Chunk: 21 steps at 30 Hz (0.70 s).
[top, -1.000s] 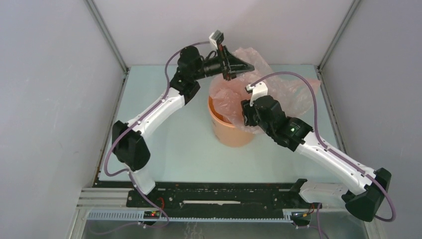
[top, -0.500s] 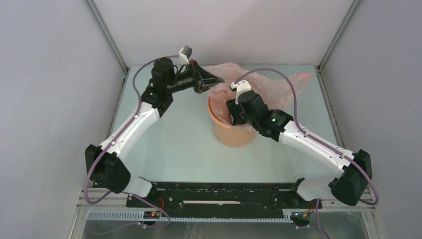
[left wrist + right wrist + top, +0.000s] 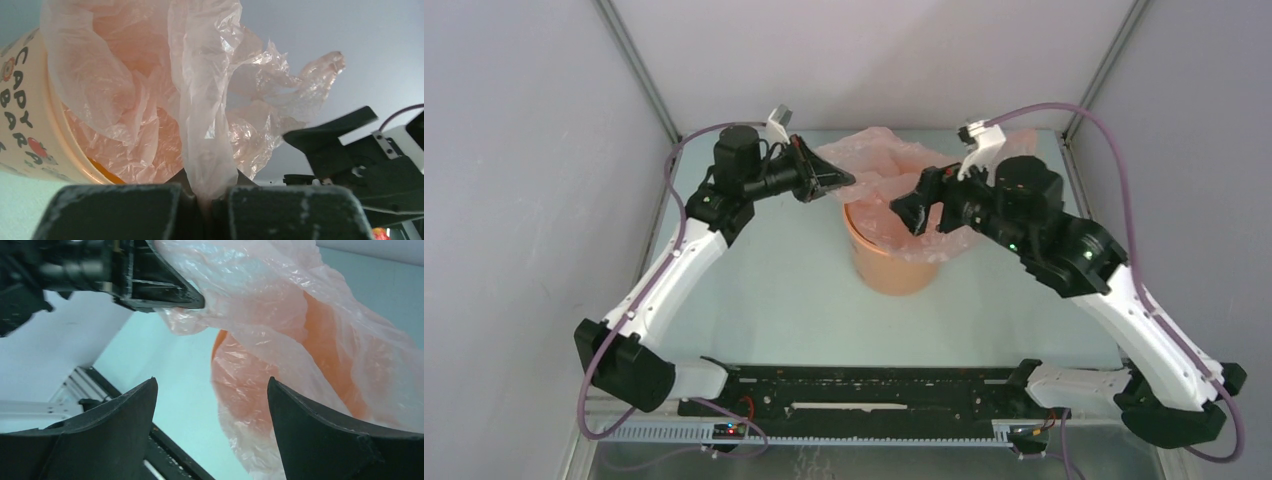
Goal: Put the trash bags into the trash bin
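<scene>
The trash bag (image 3: pixel 882 158), a thin wrinkled pale-pink film, lies draped over the mouth of the orange trash bin (image 3: pixel 892 262) and spills down its right side. My left gripper (image 3: pixel 849 181) is shut on a gathered fold of the bag at the bin's left rim; in the left wrist view the film (image 3: pixel 200 100) rises out of the pinched jaws (image 3: pixel 210 197), with the printed bin wall (image 3: pixel 27 125) on the left. My right gripper (image 3: pixel 908 212) hovers open over the right part of the bin's mouth. In its wrist view the fingers (image 3: pixel 211 382) stand wide apart with nothing between them, the bag (image 3: pixel 280 315) beyond.
The bin stands mid-table on the pale green tabletop (image 3: pixel 774 290). Grey enclosure walls close in the left, right and back. A black rail (image 3: pixel 874 395) with the arm bases runs along the near edge. The left gripper (image 3: pixel 165 285) shows in the right wrist view.
The right gripper opened, let go of the bag and pulled up above the bin's mouth. The left gripper, still pinching the bag, moved left and down to the bin's rim.
</scene>
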Available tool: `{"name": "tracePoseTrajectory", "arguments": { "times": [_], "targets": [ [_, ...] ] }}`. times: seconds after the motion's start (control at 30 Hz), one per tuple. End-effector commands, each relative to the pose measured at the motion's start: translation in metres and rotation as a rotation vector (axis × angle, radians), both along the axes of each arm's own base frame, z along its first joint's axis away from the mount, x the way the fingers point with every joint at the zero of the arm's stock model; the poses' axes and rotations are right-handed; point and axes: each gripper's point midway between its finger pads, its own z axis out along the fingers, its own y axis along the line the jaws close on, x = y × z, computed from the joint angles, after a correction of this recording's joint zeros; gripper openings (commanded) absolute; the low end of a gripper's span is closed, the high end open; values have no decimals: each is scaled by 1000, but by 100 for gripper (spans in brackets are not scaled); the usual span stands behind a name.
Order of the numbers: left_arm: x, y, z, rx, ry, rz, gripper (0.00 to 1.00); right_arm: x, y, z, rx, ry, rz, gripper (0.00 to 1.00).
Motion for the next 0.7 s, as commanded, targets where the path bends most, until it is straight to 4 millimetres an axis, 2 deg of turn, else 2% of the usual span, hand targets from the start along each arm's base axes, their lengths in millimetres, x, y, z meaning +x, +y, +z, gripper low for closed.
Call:
{"name": "tracePoseTrajectory", "arguments": {
  "times": [0.0, 0.07, 0.13, 0.23, 0.3, 0.47, 0.53, 0.67],
  "targets": [
    [-3, 11, 15, 24, -65, 48, 0, -27, -17, 23, 60, 33, 25, 90],
    [-4, 11, 16, 28, -60, 53, 0, -37, -34, 27, 70, 16, 7, 91],
    [-5, 13, 15, 42, -55, 53, 0, -40, -52, 20, 61, 10, -35, 93],
    [-8, 18, 11, 93, -56, 62, 0, -31, -83, 4, 44, 38, -166, 92],
    [-10, 22, 9, 135, -61, 65, 0, -26, -89, 1, 57, 57, -205, 89],
    [-17, 38, -18, 264, -19, 90, 0, 7, -63, -21, 42, 81, -211, 77],
    [-19, 42, -24, 287, -19, 99, 0, 24, -51, -24, 15, 52, -226, 75],
    [-22, 47, -41, 342, 6, 110, 0, 61, -26, -42, -43, 31, -240, 75]
  ]
}}
